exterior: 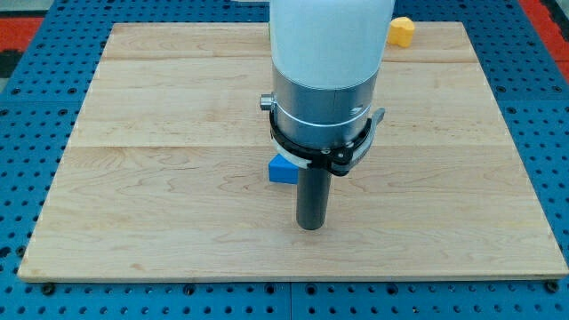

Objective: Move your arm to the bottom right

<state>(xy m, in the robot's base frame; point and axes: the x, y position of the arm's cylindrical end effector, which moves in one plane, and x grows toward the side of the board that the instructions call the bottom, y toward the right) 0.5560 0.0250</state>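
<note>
board (178, 204): pale matt wood | rod (312, 200): dark smooth metal | blue block (283, 169): matt

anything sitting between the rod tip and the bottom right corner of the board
Nothing visible does. My tip sits near the middle of the board's bottom edge, with the blue block just up and to its left and the yellow block at the view's top. Neither lies toward the bottom right.

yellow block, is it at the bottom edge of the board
No, the yellow block sits at the view's top edge of the wooden board, far from my tip and the blue block.
</note>
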